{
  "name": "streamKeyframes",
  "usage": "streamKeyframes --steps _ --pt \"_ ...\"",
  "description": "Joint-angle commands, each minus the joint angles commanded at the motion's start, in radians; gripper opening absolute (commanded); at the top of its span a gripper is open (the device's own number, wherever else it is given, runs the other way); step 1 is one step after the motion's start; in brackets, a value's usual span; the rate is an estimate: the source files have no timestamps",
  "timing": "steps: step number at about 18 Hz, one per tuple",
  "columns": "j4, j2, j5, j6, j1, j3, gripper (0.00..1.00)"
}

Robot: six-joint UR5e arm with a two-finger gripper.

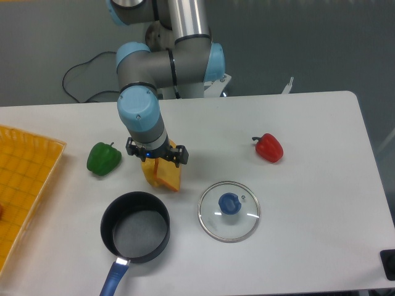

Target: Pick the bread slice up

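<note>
The bread slice [168, 177] stands on edge on the white table, orange-tan face toward the camera, leaning against a lumpy yellow pepper [149, 171] on its left. My gripper [157, 155] hangs straight down over the two, covering their tops. Its black fingers [179, 155] are spread to either side, open, with the slice's upper edge showing between them. Whether the fingers touch the slice cannot be made out.
A green pepper [103, 158] lies left of the gripper and a red pepper [268, 147] far right. A black pot [135, 234] with a blue handle sits just in front, a glass lid [229, 211] beside it. An orange tray [24, 185] fills the left edge.
</note>
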Motion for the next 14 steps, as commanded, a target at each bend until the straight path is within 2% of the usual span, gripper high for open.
streamKeyframes --steps 3,6,9,11,14 --pt "-0.003 0.000 -0.002 0.006 0.000 0.003 0.73" --pt "-0.003 -0.003 0.002 0.009 0.000 0.002 0.72" --pt "-0.005 -0.002 0.000 0.009 0.000 0.002 0.65" --pt "-0.005 -0.003 -0.002 0.009 0.000 0.002 0.49" --pt "-0.009 -0.002 -0.003 0.008 -0.002 0.003 0.31"
